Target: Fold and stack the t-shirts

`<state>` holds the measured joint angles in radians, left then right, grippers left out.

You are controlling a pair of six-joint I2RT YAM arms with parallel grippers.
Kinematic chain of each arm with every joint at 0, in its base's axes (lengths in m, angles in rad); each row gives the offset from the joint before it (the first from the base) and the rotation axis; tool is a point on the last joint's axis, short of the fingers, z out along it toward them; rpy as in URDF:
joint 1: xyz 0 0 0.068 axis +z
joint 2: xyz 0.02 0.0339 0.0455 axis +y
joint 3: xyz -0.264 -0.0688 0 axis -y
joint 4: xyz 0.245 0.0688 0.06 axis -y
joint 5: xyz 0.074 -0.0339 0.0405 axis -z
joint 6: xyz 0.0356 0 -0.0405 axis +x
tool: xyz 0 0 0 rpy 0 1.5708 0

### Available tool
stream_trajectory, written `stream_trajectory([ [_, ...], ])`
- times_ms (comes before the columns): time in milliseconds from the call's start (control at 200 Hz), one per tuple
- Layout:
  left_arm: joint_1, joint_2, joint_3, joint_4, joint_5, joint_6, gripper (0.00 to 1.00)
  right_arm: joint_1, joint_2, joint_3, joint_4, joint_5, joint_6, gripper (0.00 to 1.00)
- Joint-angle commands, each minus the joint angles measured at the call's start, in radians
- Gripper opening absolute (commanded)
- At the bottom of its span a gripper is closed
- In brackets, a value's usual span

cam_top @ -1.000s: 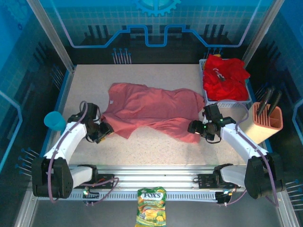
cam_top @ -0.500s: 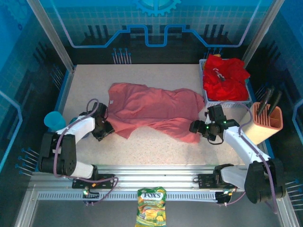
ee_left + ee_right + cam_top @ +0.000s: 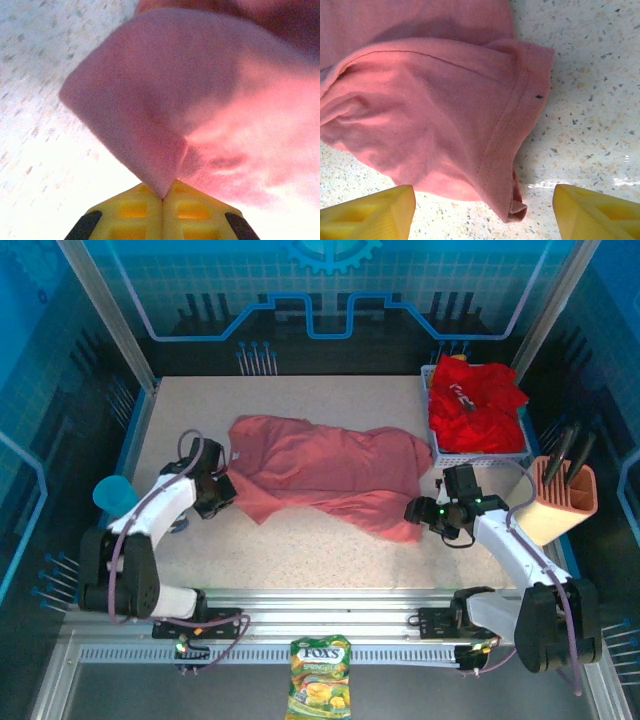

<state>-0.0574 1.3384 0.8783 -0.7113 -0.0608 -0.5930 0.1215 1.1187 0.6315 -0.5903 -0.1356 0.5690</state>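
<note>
The table (image 3: 300, 395) was a pale, speckled slab, beige flecked with grey. Behind it rose a blue back wall (image 3: 200, 300) with a fine grid pattern and a gear emblem (image 3: 330, 252) at its top edge. Slanted metal posts (image 3: 105, 310) framed the sides, and a ribbed aluminium rail (image 3: 330, 602) ran along the near edge. Light glared off the tabletop — nearly white in the left wrist view.

A pale speckled tabletop (image 3: 300, 540) is carrying a crumpled salmon-pink cloth t-shirt (image 3: 320, 465). A white mesh basket (image 3: 480, 456) is standing far right.
</note>
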Motion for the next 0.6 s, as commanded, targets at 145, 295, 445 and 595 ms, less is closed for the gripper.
stream_trajectory([
  [145, -0.005, -0.245, 0.172, -0.465, -0.004, 0.062, 0.0, -0.106, 0.092, 0.031, 0.039, -0.023, -0.051, 0.69],
  [295, 0.017, -0.231, 0.175, -0.466, 0.07, 0.085, 0.0, -0.161, 0.153, 0.055, 0.082, -0.067, -0.08, 0.62],
  [445, 0.028, -0.201, 0.183, -0.441, 0.097, 0.105, 0.0, -0.176, 0.153, 0.06, 0.126, -0.17, -0.136, 0.59],
  [595, 0.043, -0.193, 0.221, -0.45, 0.087, 0.129, 0.0, -0.177, 0.131, 0.057, 0.156, -0.207, -0.15, 0.57],
])
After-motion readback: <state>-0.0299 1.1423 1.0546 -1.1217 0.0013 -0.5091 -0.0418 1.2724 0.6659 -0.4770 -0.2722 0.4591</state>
